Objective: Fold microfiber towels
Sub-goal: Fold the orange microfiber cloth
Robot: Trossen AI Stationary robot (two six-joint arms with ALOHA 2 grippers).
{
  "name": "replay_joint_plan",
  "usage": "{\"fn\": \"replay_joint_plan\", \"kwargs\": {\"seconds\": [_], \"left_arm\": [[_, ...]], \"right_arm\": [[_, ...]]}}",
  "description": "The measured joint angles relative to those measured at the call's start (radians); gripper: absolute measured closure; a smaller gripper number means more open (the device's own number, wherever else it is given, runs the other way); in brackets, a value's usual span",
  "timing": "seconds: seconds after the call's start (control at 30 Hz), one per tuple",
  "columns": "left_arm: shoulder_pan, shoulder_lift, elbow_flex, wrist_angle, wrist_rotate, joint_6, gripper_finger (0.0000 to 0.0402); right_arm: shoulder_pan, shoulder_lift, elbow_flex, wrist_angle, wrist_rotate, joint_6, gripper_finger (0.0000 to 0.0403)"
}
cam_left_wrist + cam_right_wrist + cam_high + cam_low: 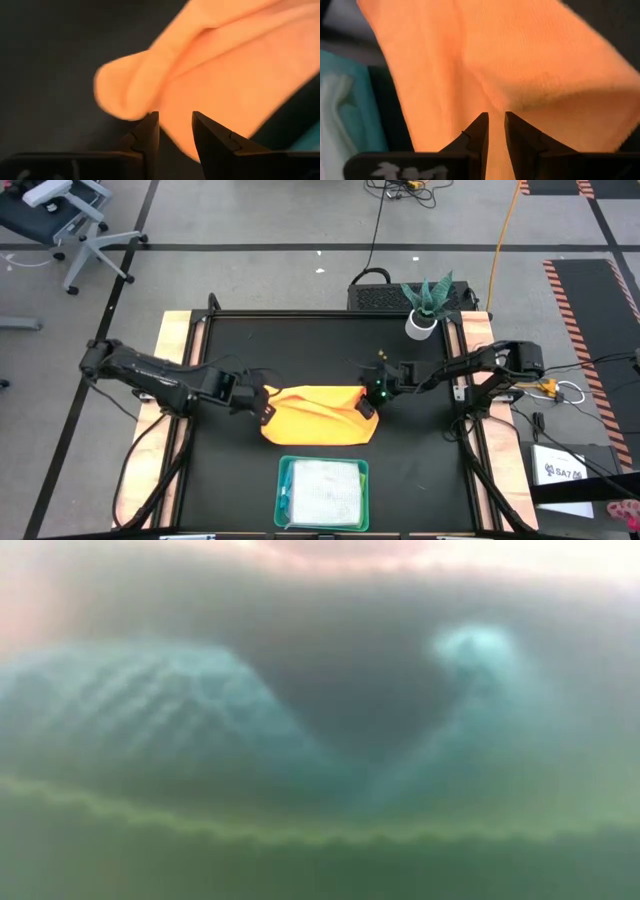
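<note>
Only the right pincer met the yellow-orange towel. The left pincer hung above the towel's left end; in its wrist view its fingers stood apart with the towel's edge below them, not pinching the cloth. The right pincer sat at the towel's right end, its fingers nearly together with orange cloth between them; a firm grip could not be confirmed.

The towel lay as a folded band across the middle of the black worktop, a rounded fold showing beside the left pincer.

Just in front of it stood the teal tray, holding a pale towel.

A potted plant stood at the worktop's far right corner. The low view showed only blurred turquoise cloth.
</note>
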Motion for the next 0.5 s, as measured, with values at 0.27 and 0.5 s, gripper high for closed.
{"fn": "replay_joint_plan", "kwargs": {"seconds": [0.27,0.5], "left_arm": [[0.051,-0.003,0.000,-0.025,-0.001,0.071,0.0282],[0.067,-0.003,0.000,-0.028,-0.001,0.099,0.0282]], "right_arm": [[-0.013,0.000,-0.026,0.107,0.047,0.029,0.0348],[-0.013,0.000,-0.027,0.164,0.047,0.036,0.0352]]}}
